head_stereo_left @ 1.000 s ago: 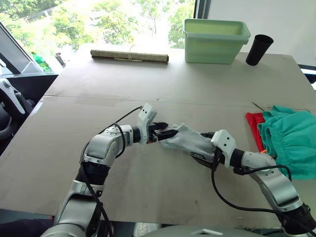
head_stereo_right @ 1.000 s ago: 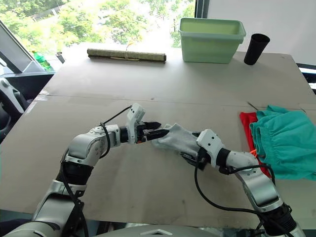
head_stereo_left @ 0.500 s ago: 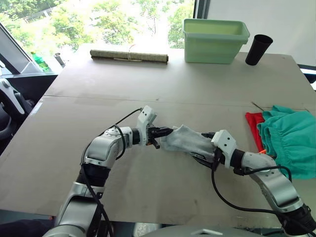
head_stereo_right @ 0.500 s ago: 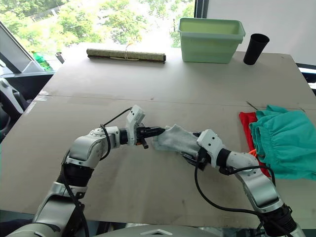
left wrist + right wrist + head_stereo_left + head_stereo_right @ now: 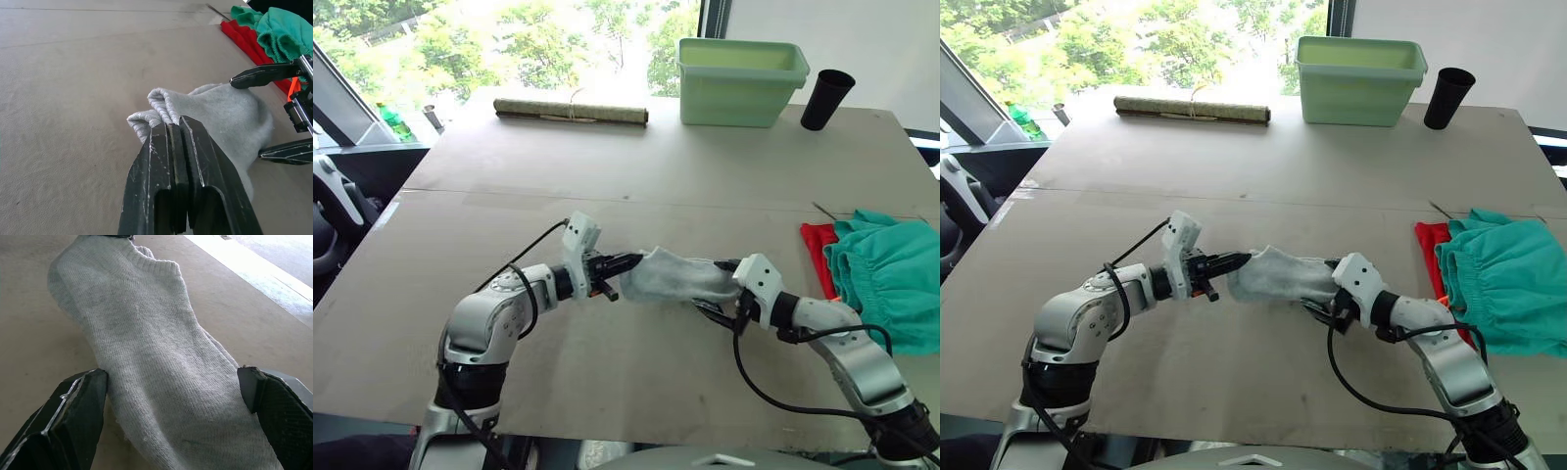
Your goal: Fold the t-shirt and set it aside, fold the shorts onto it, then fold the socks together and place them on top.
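Observation:
The grey-white socks (image 5: pixel 680 277) lie stretched across the middle of the table between my two grippers. My left gripper (image 5: pixel 628 262) is shut on their ribbed cuff end; in the left wrist view two cuff edges (image 5: pixel 159 105) bunch just past the closed fingers (image 5: pixel 195 147). My right gripper (image 5: pixel 171 377) is open, one finger on each side of the socks' (image 5: pixel 146 347) other end. At the table's right edge the teal shorts (image 5: pixel 886 274) lie over the red t-shirt (image 5: pixel 817 253), of which a strip shows.
A pale green bin (image 5: pixel 741 80) and a black cup (image 5: pixel 825 98) stand at the back right. A rolled mat (image 5: pixel 571 112) lies at the back left. Bare tabletop (image 5: pixel 607 186) spreads between the arms and those items.
My left gripper has shut on the socks' cuff and drawn back to the left, pulling the socks out longer. The right gripper has stayed open in place.

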